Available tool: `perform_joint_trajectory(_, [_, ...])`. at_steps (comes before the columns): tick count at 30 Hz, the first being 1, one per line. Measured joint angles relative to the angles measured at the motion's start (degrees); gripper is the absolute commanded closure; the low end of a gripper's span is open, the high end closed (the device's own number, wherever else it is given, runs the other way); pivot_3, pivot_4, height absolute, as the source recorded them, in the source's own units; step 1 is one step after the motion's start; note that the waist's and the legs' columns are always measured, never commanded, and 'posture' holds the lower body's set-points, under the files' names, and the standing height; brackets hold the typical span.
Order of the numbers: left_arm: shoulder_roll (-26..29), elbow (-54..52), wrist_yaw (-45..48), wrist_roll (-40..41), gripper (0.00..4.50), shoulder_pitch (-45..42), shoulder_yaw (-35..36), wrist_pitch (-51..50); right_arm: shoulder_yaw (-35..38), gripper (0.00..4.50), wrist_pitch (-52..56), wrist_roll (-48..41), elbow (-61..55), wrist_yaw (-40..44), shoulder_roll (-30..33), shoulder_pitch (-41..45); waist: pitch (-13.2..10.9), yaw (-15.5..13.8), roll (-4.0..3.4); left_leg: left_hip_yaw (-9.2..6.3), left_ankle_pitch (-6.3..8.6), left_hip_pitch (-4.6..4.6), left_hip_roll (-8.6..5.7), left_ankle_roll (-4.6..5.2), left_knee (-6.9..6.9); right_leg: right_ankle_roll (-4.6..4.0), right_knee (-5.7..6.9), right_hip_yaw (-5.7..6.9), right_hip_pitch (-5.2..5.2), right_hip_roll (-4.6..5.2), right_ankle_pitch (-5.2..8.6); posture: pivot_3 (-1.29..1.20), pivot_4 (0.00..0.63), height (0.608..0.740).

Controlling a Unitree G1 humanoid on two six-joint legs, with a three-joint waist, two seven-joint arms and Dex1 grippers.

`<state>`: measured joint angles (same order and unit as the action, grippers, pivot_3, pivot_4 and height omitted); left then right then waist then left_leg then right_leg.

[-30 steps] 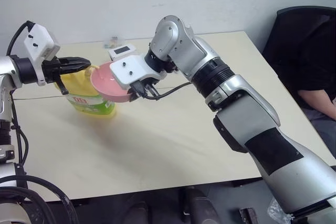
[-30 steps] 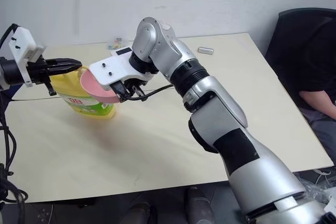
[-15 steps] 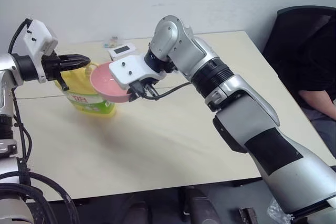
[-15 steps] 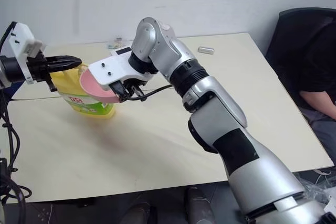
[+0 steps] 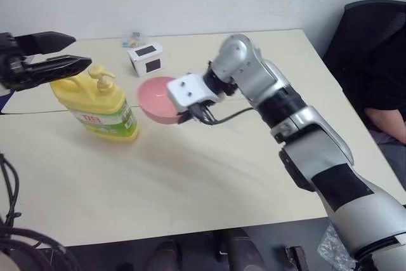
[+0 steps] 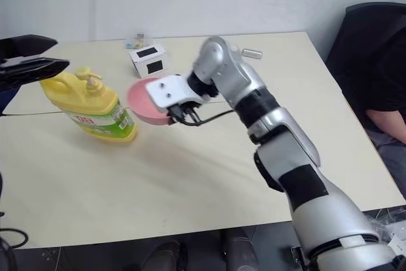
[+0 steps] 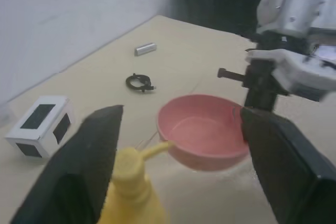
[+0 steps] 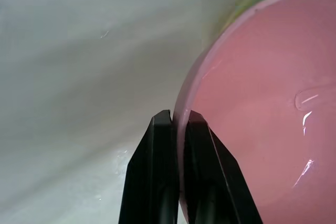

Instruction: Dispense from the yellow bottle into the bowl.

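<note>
Part of the left arm is being cut off at the frame edge. Its claw [image 5: 54, 53] is being held level, jaws wide, above and just left of the bottle [image 5: 101, 107], which is standing on the table [image 5: 209, 176]. The bowl [image 5: 157, 98], just right of the bottle's nozzle, is being pinched by its rim in the right claw [image 8: 178, 129], angled downward.

Bottle [image 5: 101, 109]: we saw smooth yellow plastic, slightly glossy, with a printed label.
Bowl [image 7: 205, 137]: we saw smooth pink plastic with shiny highlights inside.
Table [image 5: 209, 176]: we saw a matt, pale, smooth top.
Fingers [image 8: 160, 182]: black, looked like matt plastic.
</note>
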<state>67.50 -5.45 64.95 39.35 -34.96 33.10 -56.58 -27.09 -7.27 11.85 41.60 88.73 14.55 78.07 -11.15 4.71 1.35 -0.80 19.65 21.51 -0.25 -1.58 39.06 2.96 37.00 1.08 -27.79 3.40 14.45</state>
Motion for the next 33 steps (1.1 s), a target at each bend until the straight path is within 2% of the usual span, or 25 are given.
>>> perform_joint_trajectory(5, [2.12,-17.02,6.54,4.70,0.01,20.34,17.37,-11.66,-1.11,4.50,0.05,0.95,-6.82,-0.49,6.66,-10.00,-0.04,-0.28,-0.02,0.00,0.01,-0.06,0.00,0.03,0.05,0.05,-0.09,-0.01,0.15,-0.06,0.01,0.00,0.150,0.740])
perform_joint_trajectory(7, [0.15,-24.25,9.14,3.62,0.01,31.45,25.04,-12.79,-1.44,4.50,0.05,1.31,-10.02,-1.18,8.24,-13.47,-0.11,-0.09,-0.12,0.09,0.00,-0.36,-0.01,0.04,0.02,0.00,-0.15,-0.09,0.30,-0.07,0.04,0.00,0.150,0.740])
perform_joint_trajectory(10, [-3.69,-30.08,11.07,1.82,0.01,41.73,31.34,-12.05,-1.68,4.50,-0.26,1.92,-11.87,-3.42,9.11,-16.56,-0.13,-0.13,-0.10,0.07,0.01,-0.55,0.02,0.18,0.02,-0.11,-0.01,-0.12,0.38,-0.14,0.02,0.00,0.150,0.740])
perform_joint_trajectory(13, [-9.31,-33.89,10.73,0.83,0.01,48.58,35.75,-10.41,-2.01,4.50,-2.40,3.83,-11.55,-8.01,9.00,-19.98,-0.17,-0.24,-0.05,0.06,-0.02,-1.01,0.07,0.17,-0.02,-0.30,0.01,-0.13,0.77,-0.23,-0.08,0.00,0.150,0.740])
perform_joint_trajectory(15, [-11.49,-35.31,9.55,1.25,0.01,50.31,37.04,-9.75,-2.42,4.50,-2.81,5.08,-7.95,-11.31,7.43,-20.76,-0.27,-0.25,0.00,-0.02,-0.02,-1.46,0.24,0.16,-0.02,-0.45,-0.24,-0.13,1.42,-0.45,-0.13,0.00,0.150,0.740])
perform_joint_trajectory(17, [-12.55,-36.33,8.03,2.23,0.01,50.69,38.33,-9.40,-2.42,4.50,-3.01,5.54,-5.43,-14.00,5.89,-20.70,-0.27,-0.24,0.00,-0.02,-0.07,-1.52,0.40,0.14,-0.02,-0.58,-0.51,-0.22,1.56,-0.72,-0.27,0.00,0.150,0.740])
perform_joint_trajectory(21, [-14.14,-36.93,5.87,4.11,0.00,52.43,39.07,-8.86,-2.41,3.44,-3.98,5.93,-2.73,-15.51,5.07,-20.70,-0.27,-0.42,0.00,-0.05,-0.04,-1.53,0.50,0.08,-0.10,-0.62,-0.41,-0.20,1.48,-0.79,-0.35,0.00,0.150,0.740])
perform_joint_trajectory(25, [-15.20,-36.85,4.33,5.74,0.00,54.49,39.45,-7.47,-1.66,2.09,-0.84,3.62,-5.08,-12.60,5.32,-21.54,-0.27,-0.49,0.00,-0.04,0.04,-1.39,0.68,-0.02,-0.10,-0.63,-0.50,-0.15,1.35,-0.86,-0.34,0.00,0.150,0.740])
perform_joint_trajectory(30, [-15.12,-34.70,2.76,6.92,0.00,55.71,40.01,-5.16,2.28,0.30,12.51,-2.81,-15.83,-7.79,8.49,-23.27,-0.30,-0.67,-0.06,0.00,0.07,-1.40,0.72,-0.02,-0.10,-0.65,-0.52,-0.12,1.33,-0.87,-0.34,0.00,0.150,0.740])
perform_joint_trajectory(31, [-15.07,-33.94,2.65,7.01,0.00,55.92,40.10,-4.64,4.06,0.03,16.54,-4.70,-18.70,-6.81,10.03,-23.21,-0.32,-0.90,-0.09,-0.01,0.07,-1.40,0.72,-0.02,-0.09,-0.66,-0.52,-0.12,1.33,-0.87,-0.33,0.00,0.150,0.740])
perform_joint_trajectory(33, [-14.79,-31.80,2.67,7.04,0.00,56.68,40.56,-3.68,8.17,0.03,24.78,-9.35,-23.98,-4.76,13.50,-23.08,-0.33,-1.52,-0.10,-0.02,0.07,-1.41,0.74,-0.02,-0.09,-0.70,-0.53,-0.08,1.33,-0.90,-0.32,0.00,0.150,0.740])
